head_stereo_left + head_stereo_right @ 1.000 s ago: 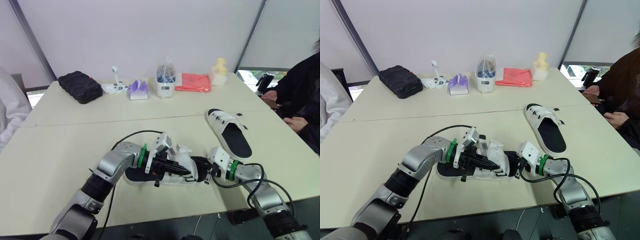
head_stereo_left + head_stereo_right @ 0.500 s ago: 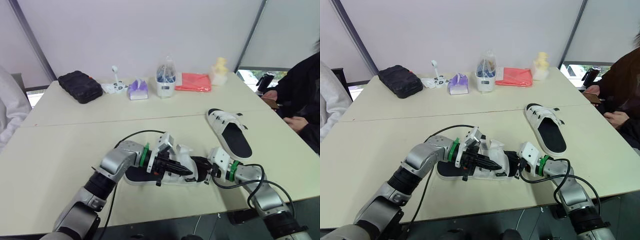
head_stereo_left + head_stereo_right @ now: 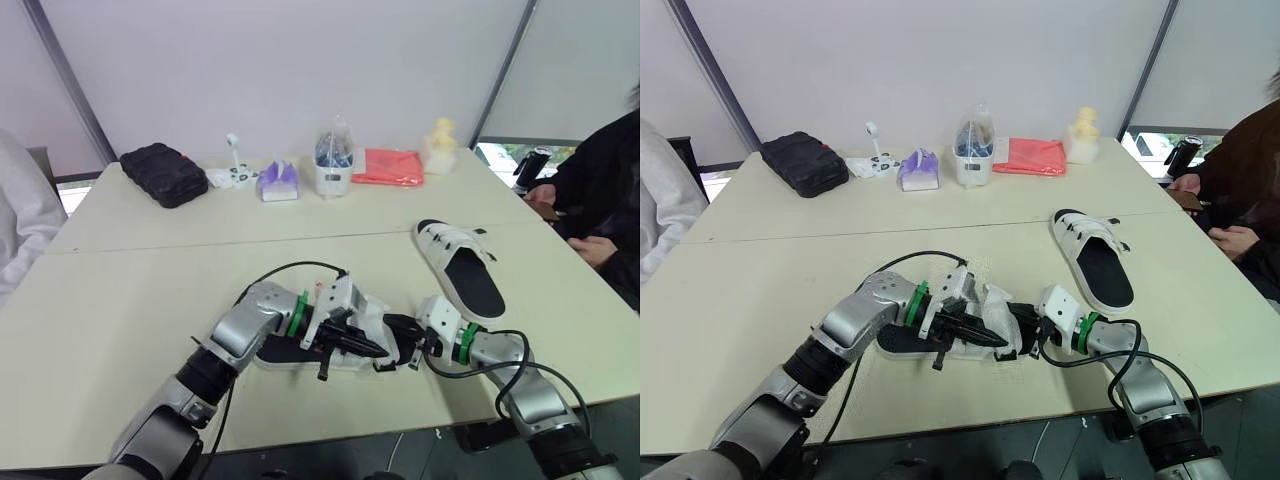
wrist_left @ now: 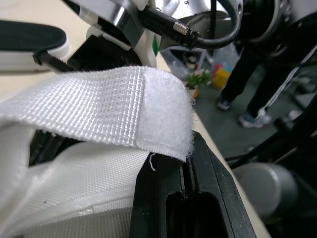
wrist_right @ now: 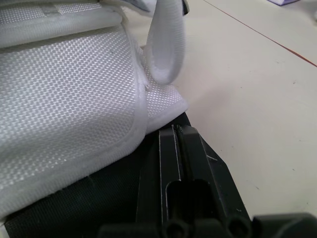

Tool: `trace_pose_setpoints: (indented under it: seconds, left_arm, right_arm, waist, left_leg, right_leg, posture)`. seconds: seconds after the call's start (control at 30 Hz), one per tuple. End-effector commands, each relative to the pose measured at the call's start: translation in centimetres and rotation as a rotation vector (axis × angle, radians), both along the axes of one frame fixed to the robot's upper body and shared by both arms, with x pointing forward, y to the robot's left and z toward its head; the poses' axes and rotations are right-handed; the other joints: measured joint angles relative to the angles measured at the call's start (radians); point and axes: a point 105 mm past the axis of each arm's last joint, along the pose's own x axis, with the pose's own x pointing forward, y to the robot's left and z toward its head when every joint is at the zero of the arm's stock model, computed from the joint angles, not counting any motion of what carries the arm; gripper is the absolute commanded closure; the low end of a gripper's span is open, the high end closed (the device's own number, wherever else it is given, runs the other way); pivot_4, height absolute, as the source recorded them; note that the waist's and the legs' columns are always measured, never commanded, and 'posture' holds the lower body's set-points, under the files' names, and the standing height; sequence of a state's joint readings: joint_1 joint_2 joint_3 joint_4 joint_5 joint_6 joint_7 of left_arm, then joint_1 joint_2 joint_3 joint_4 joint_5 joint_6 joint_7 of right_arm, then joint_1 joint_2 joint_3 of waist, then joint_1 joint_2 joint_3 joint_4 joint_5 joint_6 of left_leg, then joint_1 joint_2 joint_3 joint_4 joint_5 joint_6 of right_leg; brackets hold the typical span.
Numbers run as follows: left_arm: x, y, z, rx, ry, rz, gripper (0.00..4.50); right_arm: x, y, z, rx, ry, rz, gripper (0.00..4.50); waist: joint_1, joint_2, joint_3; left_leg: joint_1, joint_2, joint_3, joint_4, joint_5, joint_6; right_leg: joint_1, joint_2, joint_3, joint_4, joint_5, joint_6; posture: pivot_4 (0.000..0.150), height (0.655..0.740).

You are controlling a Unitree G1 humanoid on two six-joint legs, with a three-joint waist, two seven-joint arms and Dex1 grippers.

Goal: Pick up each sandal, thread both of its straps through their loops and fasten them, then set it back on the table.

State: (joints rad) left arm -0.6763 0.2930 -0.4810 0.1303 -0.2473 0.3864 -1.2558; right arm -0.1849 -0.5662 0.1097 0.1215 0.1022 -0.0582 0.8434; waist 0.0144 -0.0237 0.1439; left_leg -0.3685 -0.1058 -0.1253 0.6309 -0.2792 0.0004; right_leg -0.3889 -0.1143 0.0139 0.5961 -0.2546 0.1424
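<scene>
The left gripper (image 3: pixel 352 345) has slid a little further along the near sandal (image 3: pixel 372 318) toward the right gripper (image 3: pixel 392 340) since a second ago, and the left forearm has swung in with it. This sandal, black sole with a white mesh upper, lies flat on the pale table (image 3: pixel 120 300) close to the front edge, held between the two grippers. The left gripper reaches over its upper from the robot's left. In the left wrist view its black fingers (image 4: pixel 163 198) are closed tight together, with the fuzzy end of a white strap (image 4: pixel 99 106) lying loose over their tips. The right gripper meets the same sandal at its right-hand end. In the right wrist view its fingers (image 5: pixel 198 158) are pressed together with no gap, tips butting against the edge where mesh meets the sole; whether they pinch anything cannot be told. A second strap (image 5: pixel 168 44) curls upward just beyond them. The far sandal (image 3: pixel 462 268) lies sole down behind and to the right of the near sandal, well apart from it. Far behind sit a black case (image 3: pixel 162 174), a purple tissue pack (image 3: pixel 279 182) and a red cloth (image 3: pixel 387 166). A person (image 3: pixel 600 190) in dark clothing sits to the right.
</scene>
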Motion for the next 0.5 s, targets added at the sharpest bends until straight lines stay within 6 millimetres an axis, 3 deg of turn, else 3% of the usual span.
trace_pose_setpoints:
  seconds: [0.03, 0.17, 0.3, 0.4, 0.5]
  left_arm:
    - [-0.4, -0.1, -2.6, 0.134, -0.034, -0.020, 4.47]
    - [-1.3, 0.6, -2.8, 0.165, -0.034, -0.081, 4.47]
    - [-1.2, 0.6, -1.6, 0.116, -0.018, -0.074, 4.47]
    - [-0.2, 0.5, -0.4, 0.053, 0.030, -0.011, 3.64]
    - [0.3, 0.6, 0.7, -0.014, 0.076, 0.054, 2.15]
  right_arm:
    - [-2.2, -0.2, -5.2, -0.064, 0.214, -0.008, 4.50]
    - [-2.2, -0.2, -5.2, -0.063, 0.214, -0.012, 4.50]
    - [-2.1, -0.1, -5.2, -0.062, 0.212, -0.012, 4.50]
    - [-2.0, -0.1, -5.2, -0.061, 0.210, -0.010, 4.50]
    - [-1.9, 0.0, -5.2, -0.059, 0.208, -0.011, 4.50]
  waist:
    - [0.000, 0.000, -0.003]
    - [0.000, 0.002, -0.006]
    - [-0.001, 0.003, -0.006]
    - [-0.001, 0.003, -0.005]
    - [-0.001, 0.004, -0.005]
  left_leg:
    - [0.000, 0.000, 0.000, 0.000, 0.000, 0.000]
    - [0.001, 0.000, 0.000, 0.000, 0.000, 0.000]
    - [0.001, 0.000, -0.001, -0.001, 0.000, 0.000]
    - [0.001, 0.000, -0.002, 0.000, 0.000, 0.000]
    - [0.000, 0.000, -0.002, 0.000, 0.000, 0.000]
  right_leg:
    - [0.000, 0.000, 0.000, 0.000, 0.000, 0.000]
    - [0.001, 0.000, 0.000, 0.000, 0.000, 0.000]
    - [0.001, 0.000, -0.001, 0.000, 0.000, 0.000]
    - [0.001, 0.000, -0.001, 0.000, 0.000, 0.000]
    - [0.000, 0.000, -0.002, 0.000, 0.000, 0.000]
  posture:
    - [0.150, 0.7400]
    - [0.150, 0.7400]
    - [0.150, 0.7400]
    - [0.150, 0.7400]
    - [0.150, 0.7400]
